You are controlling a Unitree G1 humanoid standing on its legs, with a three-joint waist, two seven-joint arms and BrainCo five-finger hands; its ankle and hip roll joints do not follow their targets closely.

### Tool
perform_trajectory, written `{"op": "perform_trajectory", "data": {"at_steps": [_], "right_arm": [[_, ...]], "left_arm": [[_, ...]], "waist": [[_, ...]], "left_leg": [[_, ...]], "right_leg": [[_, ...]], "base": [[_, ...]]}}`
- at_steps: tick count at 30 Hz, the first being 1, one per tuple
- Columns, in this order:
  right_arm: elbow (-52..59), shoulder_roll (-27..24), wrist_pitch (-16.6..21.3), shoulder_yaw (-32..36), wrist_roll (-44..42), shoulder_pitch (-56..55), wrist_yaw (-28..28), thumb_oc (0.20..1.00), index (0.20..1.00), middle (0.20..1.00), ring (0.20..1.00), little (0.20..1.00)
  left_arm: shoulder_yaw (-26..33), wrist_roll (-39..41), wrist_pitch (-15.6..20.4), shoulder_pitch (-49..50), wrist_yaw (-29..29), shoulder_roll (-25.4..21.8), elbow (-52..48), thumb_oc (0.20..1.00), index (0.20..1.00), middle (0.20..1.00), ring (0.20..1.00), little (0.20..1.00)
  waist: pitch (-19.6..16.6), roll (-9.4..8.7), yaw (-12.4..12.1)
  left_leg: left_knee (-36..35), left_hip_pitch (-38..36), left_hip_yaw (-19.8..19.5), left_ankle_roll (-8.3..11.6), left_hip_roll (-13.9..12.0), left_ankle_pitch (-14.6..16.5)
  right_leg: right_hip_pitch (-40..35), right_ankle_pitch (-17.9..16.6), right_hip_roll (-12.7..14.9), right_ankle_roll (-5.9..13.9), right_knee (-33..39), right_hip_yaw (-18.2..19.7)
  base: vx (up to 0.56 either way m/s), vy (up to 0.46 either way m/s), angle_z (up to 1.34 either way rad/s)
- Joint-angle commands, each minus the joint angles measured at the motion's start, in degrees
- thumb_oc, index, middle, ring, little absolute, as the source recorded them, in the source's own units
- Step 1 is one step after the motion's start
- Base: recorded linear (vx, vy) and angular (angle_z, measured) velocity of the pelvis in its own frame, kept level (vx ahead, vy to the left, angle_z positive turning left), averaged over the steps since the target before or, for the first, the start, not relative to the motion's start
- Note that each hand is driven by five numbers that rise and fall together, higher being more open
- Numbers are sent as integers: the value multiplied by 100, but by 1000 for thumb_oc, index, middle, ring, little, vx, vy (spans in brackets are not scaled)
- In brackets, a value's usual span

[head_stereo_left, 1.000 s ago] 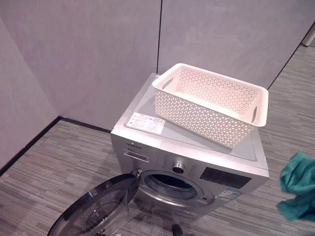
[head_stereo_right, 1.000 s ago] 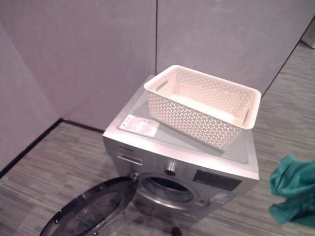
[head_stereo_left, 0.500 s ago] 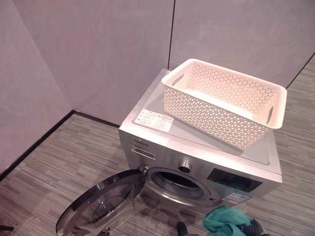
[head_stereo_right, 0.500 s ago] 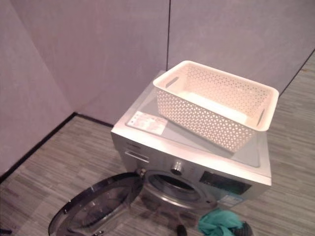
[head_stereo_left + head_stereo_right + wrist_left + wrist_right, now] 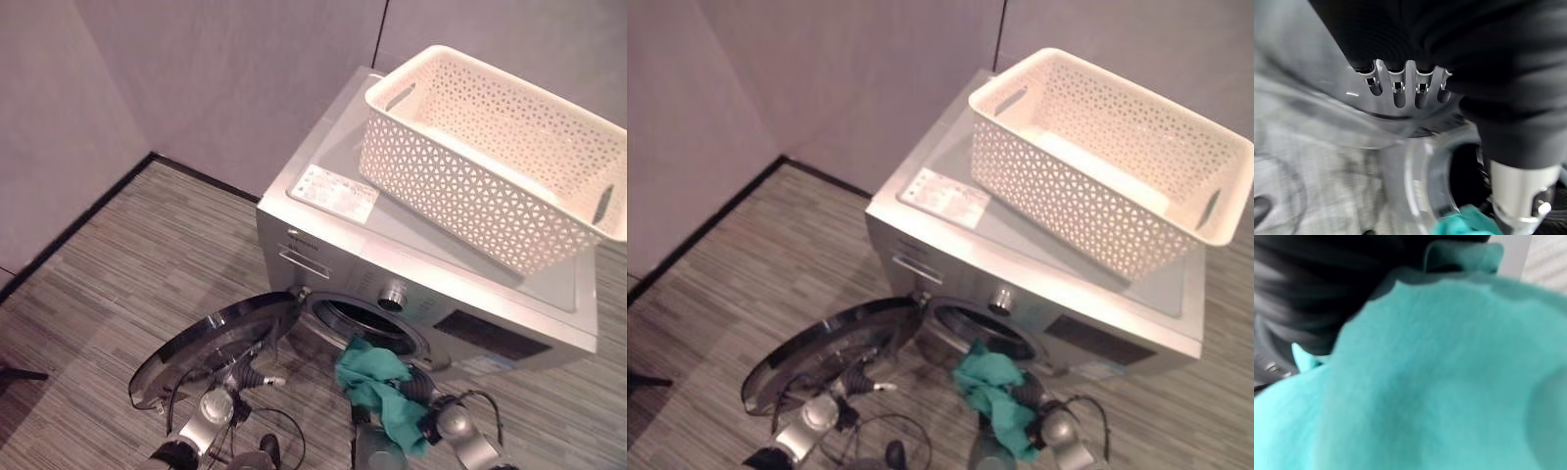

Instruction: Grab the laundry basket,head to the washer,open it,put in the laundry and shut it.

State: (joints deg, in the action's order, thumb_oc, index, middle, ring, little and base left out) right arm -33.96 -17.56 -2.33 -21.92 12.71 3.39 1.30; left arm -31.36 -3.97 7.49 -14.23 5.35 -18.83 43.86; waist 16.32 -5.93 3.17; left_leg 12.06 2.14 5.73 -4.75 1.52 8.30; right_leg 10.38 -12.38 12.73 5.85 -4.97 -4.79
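There is one washer (image 5: 421, 284), silver and front-loading, standing against grey wall panels (image 5: 225, 78) on a striped grey floor (image 5: 118, 284). One white lattice laundry basket (image 5: 490, 157) sits on the washer's top, toward its right and rear; no clothing can be seen inside it, and only a pale base shows through the weave. One white label sheet (image 5: 335, 191) lies flat on the lid just beside the basket's near left corner. The washer's single round door (image 5: 211, 338) hangs swung wide to the left, leaving the drum opening (image 5: 364, 323) uncovered; its inside is dark and what it holds cannot be told. One piece of teal laundry (image 5: 380, 387) hangs right at the lower rim of that opening, bunched around the right hand (image 5: 416, 390), whose fingers are buried in the cloth and closed on it, holding it. The left hand (image 5: 1400, 88) is beside the open door's rim, its fingers (image 5: 1399, 95) straight in a row and spread fully, holding nothing.
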Motion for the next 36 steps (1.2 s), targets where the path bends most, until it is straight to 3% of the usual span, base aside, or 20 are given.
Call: {"op": "perform_trajectory", "data": {"at_steps": [1, 2, 3, 5, 8, 11, 13, 22, 30, 36], "right_arm": [[253, -1, 282, -134, -508, 102, 260, 200, 200, 200, 200, 200], [191, 56, 332, -258, -683, 310, 310, 200, 200, 200, 200, 200], [25, 255, 451, -500, -1025, 584, 380, 200, 200, 200, 200, 200], [-12, 379, 538, -721, -1378, 915, 519, 200, 200, 200, 200, 200], [160, 367, 710, -1046, -1919, 1562, 783, 200, 200, 200, 200, 200], [409, 267, 863, -1106, -2226, 2108, 1025, 200, 200, 200, 200, 200], [480, 252, 898, -1101, -2289, 2372, 1132, 200, 200, 200, 200, 200], [973, 281, 1019, -1059, -2466, 2664, 1403, 200, 200, 200, 200, 200], [1148, 347, 1030, -882, -2497, 3098, 1754, 200, 200, 200, 200, 200], [1302, 473, 963, -718, -2704, 2980, 2015, 200, 200, 200, 200, 200]], "left_arm": [[119, -53, 185, 202, 222, 166, -290, 1000, 1000, 1000, 1000, 1000], [34, -20, 168, 167, 258, 179, -372, 1000, 1000, 1000, 1000, 1000], [-135, -40, 150, 135, 230, 202, -400, 1000, 1000, 1000, 1000, 1000], [-252, -21, 174, 84, 227, 236, -453, 1000, 1000, 1000, 1000, 1000], [-439, 227, 219, -243, 335, 317, -480, 1000, 1000, 1000, 1000, 1000], [-718, 450, 292, -552, 372, 436, -621, 1000, 1000, 1000, 1000, 1000], [-896, 503, 309, -713, 336, 534, -554, 1000, 1000, 1000, 1000, 1000], [-1190, 697, 322, -1064, 395, 726, -509, 1000, 1000, 1000, 1000, 1000], [-1213, 1462, 398, -1281, 487, 820, -687, 1000, 1000, 1000, 1000, 1000], [-969, 2526, 362, -1390, 603, 1043, -722, 1000, 1000, 1000, 1000, 1000]], "waist": [[-93, 58, -315], [-118, 83, -374], [-273, 28, -554], [-364, -187, -864], [-140, -289, -1170], [92, -149, -1158], [155, -75, -1129], [439, -15, -1105], [758, 5, -1148], [962, -65, -1138]], "left_leg": [[164, 330, -69, -353, 114, 352], [127, 433, -41, -375, 54, 243], [7, 616, 31, -287, -8, 87], [16, 928, 144, -113, -80, 70], [189, 1593, 281, 156, -352, -248], [40, 1979, 67, 452, -584, -618], [-73, 2045, 20, 546, -668, -743], [-252, 2099, -110, 662, -781, -1009], [-238, 2225, -127, 679, -785, -1103], [-180, 2377, -103, 705, -803, -1151]], "right_leg": [[333, 1174, 74, 185, -2072, -271], [296, 1488, -63, 107, -2541, -395], [-95, 2120, -271, -53, -2444, -751], [-662, 2433, -420, -95, -1682, -1049], [-682, 2375, -804, -327, -664, -946], [-519, 2260, -1056, -433, -210, -1011], [-464, 2232, -1124, -458, -99, -1047], [-213, 2320, -1241, -615, -288, -1160], [5, 2326, -1198, -663, -495, -1269], [104, 2299, -1189, -686, -519, -1382]], "base": [[-169, 36, -2], [-99, -53, -11], [-87, -114, -16], [-157, -254, -30], [-342, -275, -52], [-286, -195, -17], [-158, -107, 9], [-49, -52, 12], [-20, -18, 10], [-17, -22, 8]]}}
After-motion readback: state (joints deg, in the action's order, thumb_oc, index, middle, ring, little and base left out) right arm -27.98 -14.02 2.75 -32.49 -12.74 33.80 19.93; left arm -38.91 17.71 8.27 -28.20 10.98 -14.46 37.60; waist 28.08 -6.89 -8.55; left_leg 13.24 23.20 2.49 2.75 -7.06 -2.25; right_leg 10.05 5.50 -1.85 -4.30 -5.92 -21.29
